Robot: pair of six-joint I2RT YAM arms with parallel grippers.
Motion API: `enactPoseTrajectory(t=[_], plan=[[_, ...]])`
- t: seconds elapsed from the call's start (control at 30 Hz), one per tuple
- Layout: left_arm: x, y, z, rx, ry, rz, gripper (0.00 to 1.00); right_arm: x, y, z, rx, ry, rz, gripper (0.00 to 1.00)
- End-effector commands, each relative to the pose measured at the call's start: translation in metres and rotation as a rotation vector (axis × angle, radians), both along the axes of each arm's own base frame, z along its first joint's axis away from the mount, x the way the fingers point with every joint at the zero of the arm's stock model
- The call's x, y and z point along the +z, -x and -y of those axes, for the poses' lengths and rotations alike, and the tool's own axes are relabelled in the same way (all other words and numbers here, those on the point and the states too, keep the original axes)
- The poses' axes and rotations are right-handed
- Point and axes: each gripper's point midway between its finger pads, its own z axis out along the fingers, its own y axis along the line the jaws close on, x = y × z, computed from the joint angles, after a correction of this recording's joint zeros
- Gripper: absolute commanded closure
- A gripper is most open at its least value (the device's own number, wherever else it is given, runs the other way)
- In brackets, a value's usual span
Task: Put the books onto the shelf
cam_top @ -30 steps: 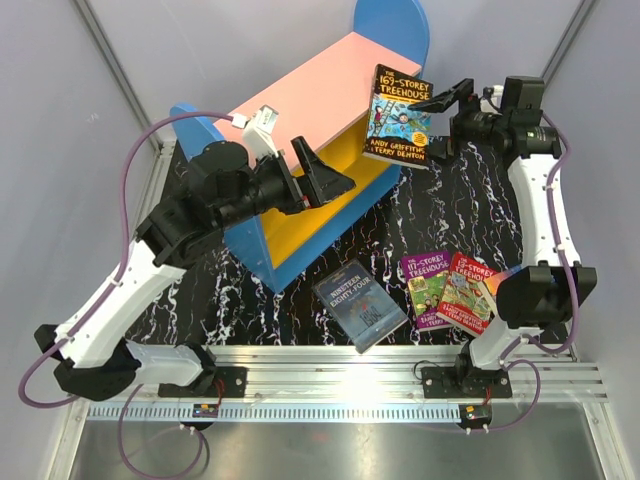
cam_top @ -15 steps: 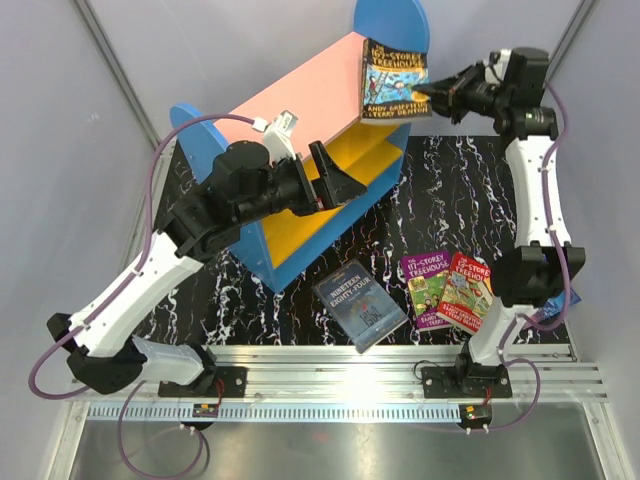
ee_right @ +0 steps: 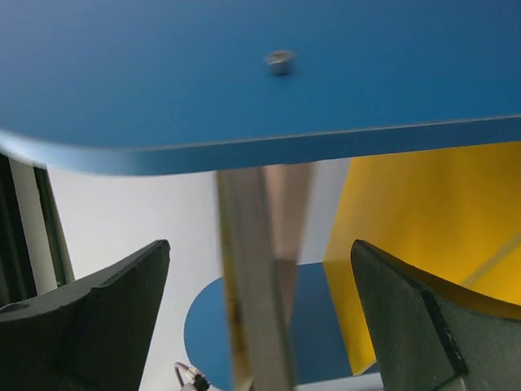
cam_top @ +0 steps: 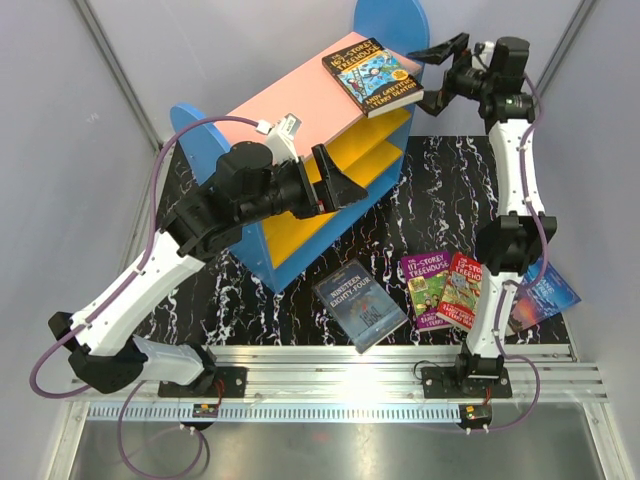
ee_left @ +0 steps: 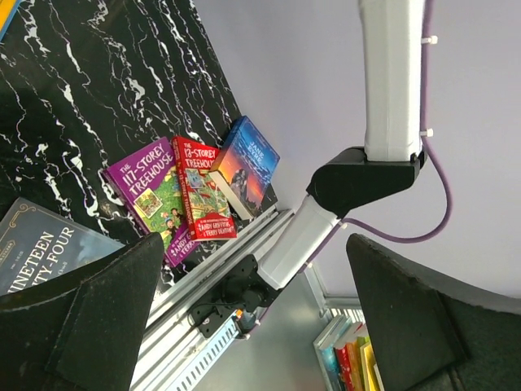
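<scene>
The teal book (cam_top: 372, 75) lies flat on the shelf (cam_top: 300, 100), on its pink top with a corner overhanging. It rests on its own weight, for the right gripper (cam_top: 430, 75) stands wide beside it. Left gripper (cam_top: 335, 182) hovers wide, empty.

Shelf (cam_top: 300, 100) with blue ends and pink top, teal Treehouse book (cam_top: 372, 76) flat on its far right end, overhanging, Nineteen Eighty-Four (cam_top: 358, 305), purple Treehouse book (cam_top: 425, 285), red Treehouse book (cam_top: 462, 290), dark blue book (cam_top: 545, 295) lying near right.

- Five books: teal book (cam_top: 372, 76), grey-blue book (cam_top: 358, 305), purple book (cam_top: 425, 285), red book (cam_top: 462, 290), dark blue book (cam_top: 545, 292).
- One shelf (cam_top: 290, 110).
- Two pincers: left pincer (cam_top: 335, 180), right pincer (cam_top: 435, 72).
</scene>
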Motion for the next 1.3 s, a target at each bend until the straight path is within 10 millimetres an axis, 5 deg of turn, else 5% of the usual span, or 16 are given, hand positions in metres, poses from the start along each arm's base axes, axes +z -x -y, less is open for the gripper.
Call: enactPoseTrajectory(t=[0.0,0.2,0.33,0.37,0.4,0.47,0.5,0.7,0.97,1.27], plan=[[0.019,0.004,0.002,-0.03,0.05,0.034,0.01,0.029,0.041,0.008,0.024,0.032,0.075,0.0],[0.019,0.003,0.0,-0.023,0.039,0.048,0.01,0.001,0.096,0.051,-0.044,0.254,0.02,0.0],[0.015,0.002,0.003,-0.03,0.031,0.044,0.01,-0.008,0.133,0.047,-0.039,0.343,-0.005,0.0],[0.014,0.0,0.004,-0.029,0.032,0.045,0.01,-0.006,0.142,0.042,-0.034,0.34,0.024,0.1],[0.014,0.0,0.006,-0.034,0.034,0.043,0.01,-0.005,0.147,0.036,-0.029,0.319,0.022,0.59],[0.015,-0.001,0.008,-0.038,0.039,0.044,0.01,-0.001,0.156,0.026,-0.027,0.304,0.052,0.96],[0.016,-0.001,0.009,-0.044,0.04,0.048,0.01,-0.017,0.154,0.021,-0.019,0.292,0.001,1.0],[0.018,0.001,0.005,-0.042,0.039,0.056,0.01,-0.033,0.146,-0.022,0.034,0.308,-0.02,1.0],[0.018,0.011,-0.012,-0.017,0.035,0.06,0.01,-0.015,0.1,-0.022,0.001,0.318,0.024,1.0],[0.017,0.016,-0.034,0.037,0.025,0.067,0.01,-0.013,0.074,-0.028,0.019,0.278,0.031,1.0]])
